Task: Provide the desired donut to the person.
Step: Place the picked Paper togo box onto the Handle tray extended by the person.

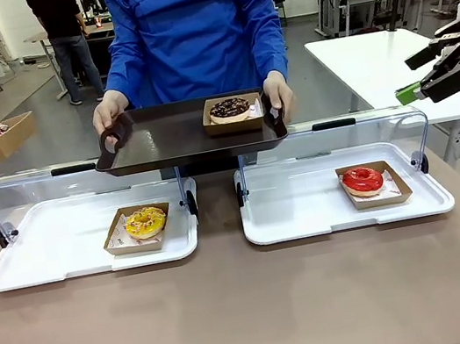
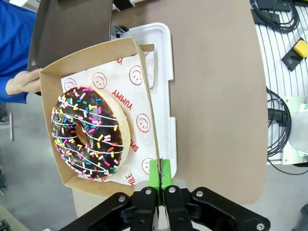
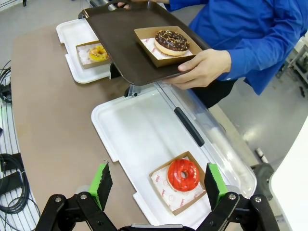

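On the brown worktop [image 1: 237,313], toward its far edge, two white trays sit side by side with their clear lids swung back. The left white tray [image 1: 15,268] carries a yellow-iced donut [image 1: 145,222] in an open cardboard box. The right white tray [image 1: 291,215] carries a red-iced donut [image 1: 362,180] in its own cardboard box, near the tray's right end.

The right end effector [image 3: 156,185] hangs above the right white tray with its green-padded fingers spread wide and nothing between them; in its wrist view the red-iced donut lies directly below, between the two pads. From the front it shows off the worktop's right edge, raised above tray height.

The left end effector [image 2: 161,180] has its pads pressed together on the side wall of a cardboard box [image 2: 144,115], lifted off the worktop's left edge. Inside that box lies a chocolate donut with coloured sprinkles [image 2: 89,134] on printed paper.

Beyond the far edge stands the person [image 1: 195,26] in a bright-blue coat, both bare hands gripping the ends of a dark serving tray [image 1: 162,139] held level over the raised lids. On its right half rests a chocolate donut with nut crumbs [image 1: 229,108] in a cardboard box.
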`<action>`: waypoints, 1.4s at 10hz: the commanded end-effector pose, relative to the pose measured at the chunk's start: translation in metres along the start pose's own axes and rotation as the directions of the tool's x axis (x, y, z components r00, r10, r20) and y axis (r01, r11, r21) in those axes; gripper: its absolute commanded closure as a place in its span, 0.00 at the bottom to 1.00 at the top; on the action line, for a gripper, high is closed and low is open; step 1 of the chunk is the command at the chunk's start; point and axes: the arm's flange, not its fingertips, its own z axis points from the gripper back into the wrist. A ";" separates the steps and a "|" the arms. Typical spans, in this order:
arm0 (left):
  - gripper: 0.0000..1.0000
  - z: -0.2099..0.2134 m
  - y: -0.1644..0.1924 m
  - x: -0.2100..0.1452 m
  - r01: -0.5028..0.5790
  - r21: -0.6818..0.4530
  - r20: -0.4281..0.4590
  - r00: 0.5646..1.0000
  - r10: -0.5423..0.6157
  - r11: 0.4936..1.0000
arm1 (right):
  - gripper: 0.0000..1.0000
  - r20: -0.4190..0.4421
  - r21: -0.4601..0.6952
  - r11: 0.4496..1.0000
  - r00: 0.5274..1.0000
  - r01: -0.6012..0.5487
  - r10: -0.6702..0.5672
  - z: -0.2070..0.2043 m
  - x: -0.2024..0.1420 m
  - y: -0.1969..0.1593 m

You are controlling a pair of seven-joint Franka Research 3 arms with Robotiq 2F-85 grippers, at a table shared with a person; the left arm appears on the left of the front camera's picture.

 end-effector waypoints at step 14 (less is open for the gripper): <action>0.99 -0.186 0.176 0.212 0.026 -0.138 -0.174 0.983 -0.050 0.990 | 0.00 -0.009 -0.005 1.000 1.000 0.011 -0.011 -0.001 -0.001 0.002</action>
